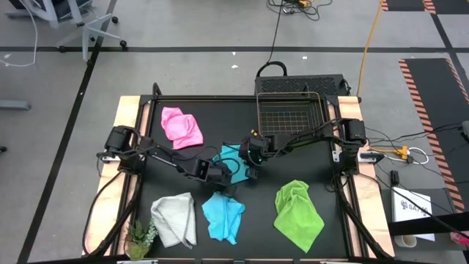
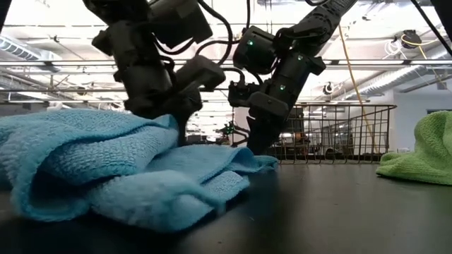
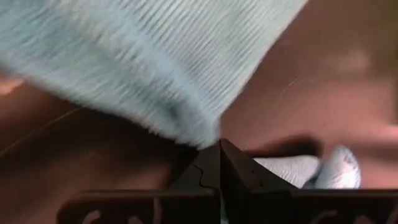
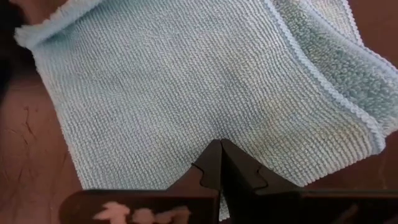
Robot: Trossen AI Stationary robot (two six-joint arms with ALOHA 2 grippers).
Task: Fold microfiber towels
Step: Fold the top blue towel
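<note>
While both arms met at the table's centre, your left gripper (image 1: 220, 173) and right gripper (image 1: 245, 166), each clamped on one light blue microfiber towel (image 1: 229, 157), had folded none; four crumpled cloths waited from 5 to 10 o'clock.

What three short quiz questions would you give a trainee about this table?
1. True or false: the pink towel lies inside the basket.
2. Which towel do the left gripper and the right gripper both pinch? A: green towel. B: middle blue towel. C: white towel.
3. How many towels lie on the table?

Key:
1. False: it lies on the table, beside the basket.
2. B.
3. Five.
</note>
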